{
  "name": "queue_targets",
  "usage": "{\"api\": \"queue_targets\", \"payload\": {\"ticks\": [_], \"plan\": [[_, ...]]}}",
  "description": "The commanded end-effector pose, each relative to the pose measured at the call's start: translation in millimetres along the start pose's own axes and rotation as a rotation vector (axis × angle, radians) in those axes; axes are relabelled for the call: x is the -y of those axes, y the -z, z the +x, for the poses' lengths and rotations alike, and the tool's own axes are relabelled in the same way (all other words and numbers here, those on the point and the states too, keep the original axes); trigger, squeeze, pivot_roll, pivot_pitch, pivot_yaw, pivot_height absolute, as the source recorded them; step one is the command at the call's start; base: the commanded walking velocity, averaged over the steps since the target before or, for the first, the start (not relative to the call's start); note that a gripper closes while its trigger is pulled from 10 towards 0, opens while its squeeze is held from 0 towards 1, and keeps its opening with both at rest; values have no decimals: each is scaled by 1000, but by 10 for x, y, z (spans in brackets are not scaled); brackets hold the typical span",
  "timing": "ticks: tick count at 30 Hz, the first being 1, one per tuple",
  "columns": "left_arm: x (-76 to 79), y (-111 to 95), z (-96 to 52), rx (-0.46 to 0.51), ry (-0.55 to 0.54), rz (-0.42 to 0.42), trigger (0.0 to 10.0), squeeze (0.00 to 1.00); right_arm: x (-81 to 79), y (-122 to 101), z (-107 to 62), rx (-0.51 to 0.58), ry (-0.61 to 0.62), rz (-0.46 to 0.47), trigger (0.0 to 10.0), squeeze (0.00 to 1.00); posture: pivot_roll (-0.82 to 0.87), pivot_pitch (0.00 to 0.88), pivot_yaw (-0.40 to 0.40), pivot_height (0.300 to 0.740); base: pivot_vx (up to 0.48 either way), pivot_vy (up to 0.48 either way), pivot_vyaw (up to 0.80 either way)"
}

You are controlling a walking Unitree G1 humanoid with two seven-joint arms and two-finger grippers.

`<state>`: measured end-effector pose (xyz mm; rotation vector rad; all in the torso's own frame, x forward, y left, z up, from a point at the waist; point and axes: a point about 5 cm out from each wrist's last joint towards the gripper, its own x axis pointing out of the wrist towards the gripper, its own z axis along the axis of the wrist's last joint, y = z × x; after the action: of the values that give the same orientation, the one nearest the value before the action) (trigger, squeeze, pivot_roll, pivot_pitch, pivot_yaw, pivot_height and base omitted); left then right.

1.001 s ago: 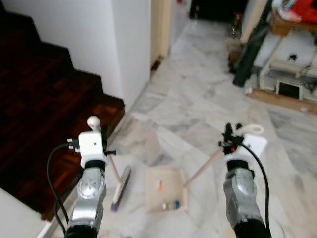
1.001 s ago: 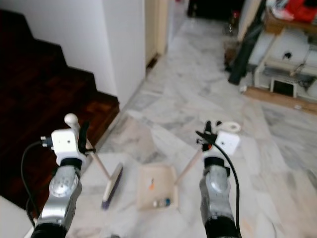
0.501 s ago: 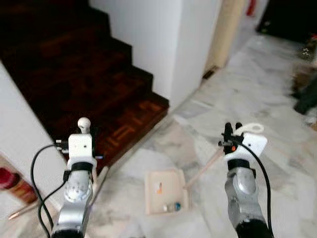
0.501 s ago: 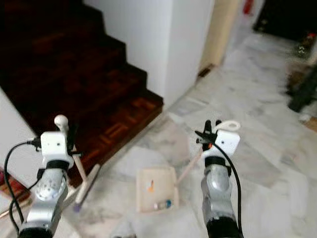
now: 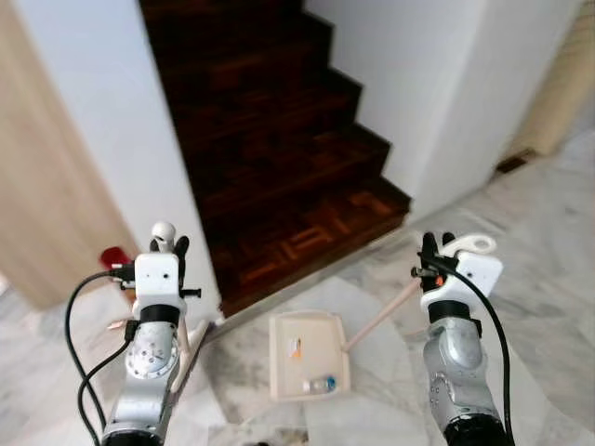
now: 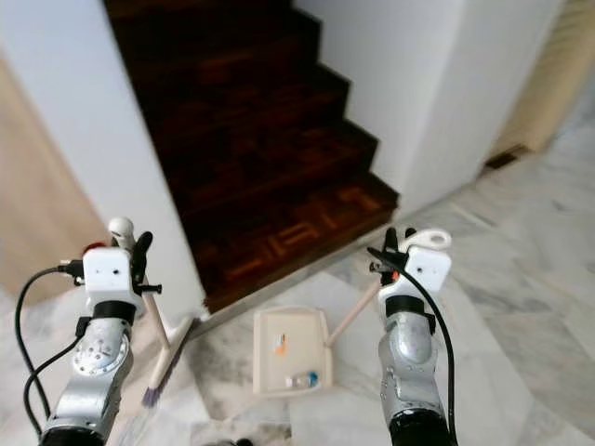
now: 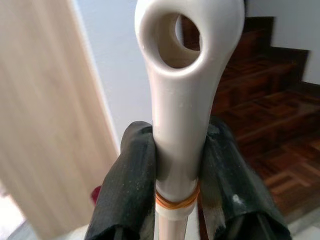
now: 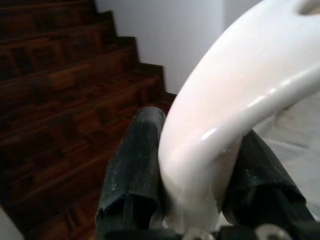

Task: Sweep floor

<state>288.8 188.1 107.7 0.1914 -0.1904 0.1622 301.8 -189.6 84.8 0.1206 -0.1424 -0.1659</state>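
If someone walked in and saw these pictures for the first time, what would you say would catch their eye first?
Probably the cream dustpan lying on the marble floor between the two arms, with a few bits of litter in it. Its long handle runs up into the right gripper, while the left gripper holds the broom, whose head rests by the white wall's foot. Behind them, the dark wooden staircase climbs away.

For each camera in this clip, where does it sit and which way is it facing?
Left eye and right eye views: on the head, facing forward and down at the dustpan on the marble floor below the stairs; both arms show.
Left wrist view: along the left end effector shut on the broom handle.
Right wrist view: along the right end effector shut on the dustpan handle.
All share the stairs.
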Motion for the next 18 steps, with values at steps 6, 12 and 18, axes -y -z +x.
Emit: {"api": "queue_targets", "payload": {"ticks": [6, 12, 18], "plan": [[-30, -92, 25, 44, -5, 21, 10000, 0, -57, -153, 70, 70, -11, 10, 10000, 0, 64, 0, -33, 740, 0, 0, 800], [-15, -96, 20, 43, -7, 18, 10000, 0, -58, -146, 68, 66, -11, 13, 10000, 0, 66, 0, -32, 740, 0, 0, 800], [-8, -99, 21, 41, -6, 15, 10000, 0, -56, -136, 64, 62, -6, 16, 10000, 0, 68, 0, -29, 740, 0, 0, 800]]}}
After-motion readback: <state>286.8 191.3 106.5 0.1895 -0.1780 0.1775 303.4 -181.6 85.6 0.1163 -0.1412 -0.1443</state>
